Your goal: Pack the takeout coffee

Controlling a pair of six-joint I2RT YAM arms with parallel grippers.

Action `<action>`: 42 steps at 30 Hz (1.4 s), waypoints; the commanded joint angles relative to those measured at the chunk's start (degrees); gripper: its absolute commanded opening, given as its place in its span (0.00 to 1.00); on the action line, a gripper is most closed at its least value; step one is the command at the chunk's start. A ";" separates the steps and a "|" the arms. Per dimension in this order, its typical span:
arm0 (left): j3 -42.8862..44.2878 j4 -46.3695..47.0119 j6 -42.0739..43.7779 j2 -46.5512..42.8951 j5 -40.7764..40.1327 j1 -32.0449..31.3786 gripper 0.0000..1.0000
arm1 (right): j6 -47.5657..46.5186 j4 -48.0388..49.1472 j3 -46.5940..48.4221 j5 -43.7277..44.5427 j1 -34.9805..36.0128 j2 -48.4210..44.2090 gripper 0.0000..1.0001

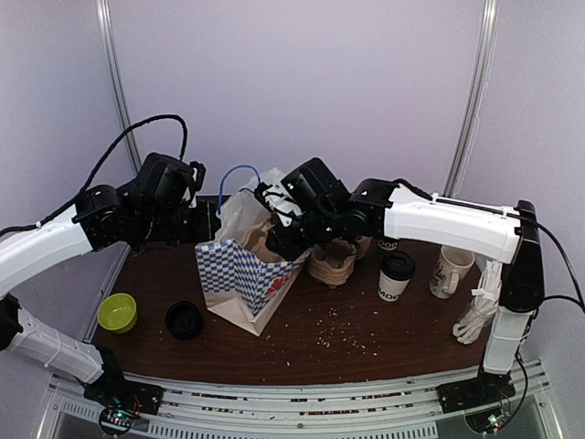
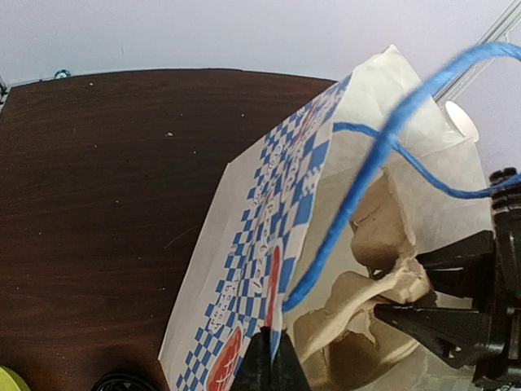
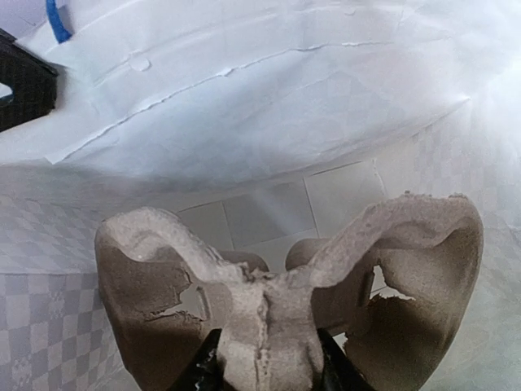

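Note:
The takeout coffee [image 1: 396, 274], a white-and-black paper cup with a black lid, stands on the table right of centre, apart from both grippers. A white paper bag [image 1: 239, 274] with blue checks stands open at centre left. My left gripper [image 1: 210, 222] is shut on the bag's upper rim; in the left wrist view the gripper [image 2: 273, 358] pinches the checked bag edge [image 2: 269, 244]. My right gripper [image 1: 281, 240] is shut on a brown pulp cup carrier [image 3: 277, 277] and holds it inside the bag's mouth. The right wrist gripper [image 3: 264, 371] clamps the carrier's central ridge. The carrier also shows in the left wrist view [image 2: 383, 277].
A cream mug [image 1: 451, 270] stands right of the coffee. More pulp carriers [image 1: 331, 263] sit right of the bag. A green bowl [image 1: 117, 312] and a black lid [image 1: 185, 320] lie at front left. A white bundle [image 1: 477, 313] lies by the right arm's base. The bag's blue cord handle [image 2: 383, 155] arches over its mouth.

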 commanded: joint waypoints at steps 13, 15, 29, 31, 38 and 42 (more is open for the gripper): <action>-0.97 1.28 -0.59 2.82 -0.33 1.81 0.00 | 1.84 8.74 -8.23 1.32 -0.40 -7.62 0.33; -0.82 1.28 -0.62 3.03 -0.29 1.81 0.00 | 2.29 9.60 -9.00 2.63 -0.56 -8.53 0.33; 0.43 2.33 0.08 3.28 1.76 1.81 0.00 | 1.32 5.05 -5.21 -1.38 -2.14 -5.43 0.33; 0.89 2.33 0.02 3.04 1.70 1.81 0.00 | 1.05 3.69 -4.09 -1.68 -2.08 -4.07 0.33; 1.48 2.33 0.07 2.42 1.68 1.81 0.00 | -0.13 -1.37 0.04 -1.48 -2.10 0.87 0.33; 1.66 2.38 0.20 2.06 1.94 1.81 0.00 | -0.67 -3.80 2.59 0.00 -2.11 3.77 0.33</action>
